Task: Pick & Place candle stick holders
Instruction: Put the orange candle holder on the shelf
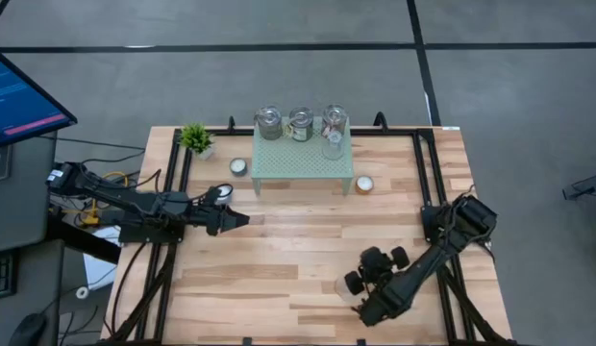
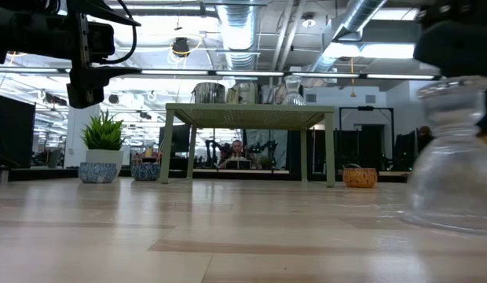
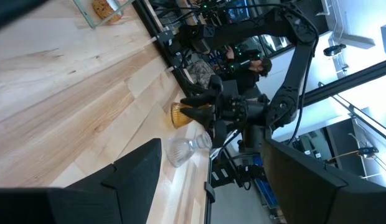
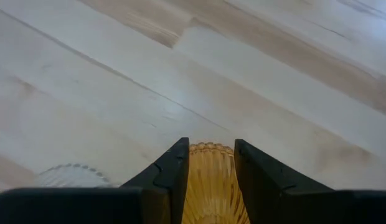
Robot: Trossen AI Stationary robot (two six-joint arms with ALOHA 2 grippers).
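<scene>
Item: ribbed amber glass cup (image 4: 210, 183), pinched between the fingers of the right tool (image 4: 211, 163) near the tabletop's (image 1: 279, 259) front right edge. Clear glass cup (image 2: 455, 165) just beside it could be toppled if clipped. Left tool (image 1: 242, 219) is held spread, near the left edge.
</scene>
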